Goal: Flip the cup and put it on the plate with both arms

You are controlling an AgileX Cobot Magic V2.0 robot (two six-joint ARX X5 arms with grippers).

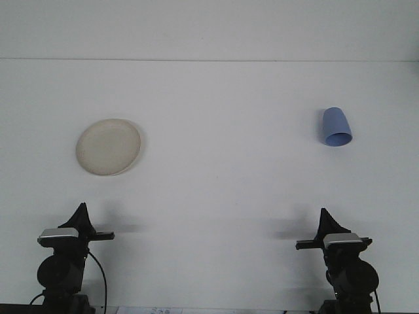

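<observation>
The white table (216, 190) fills the view. The cream round plate (109, 146), shallow and empty, lies flat well ahead of the left gripper (81, 214) and slightly to its right. The blue cup (336, 127) lies on its side, its open mouth facing the robot, well ahead of the right gripper (324, 219) and a little to its right. Plate and cup are well apart. Both grippers hang low at the near edge, holding nothing; both are closed.

Round cream plate (109, 146): matt, smooth, plastic-like. Blue tapered cup (336, 127): smooth matt plastic look. White table (222, 196): matt, even. Black arm hardware: dull finish, silver-grey metal-look blocks.
</observation>
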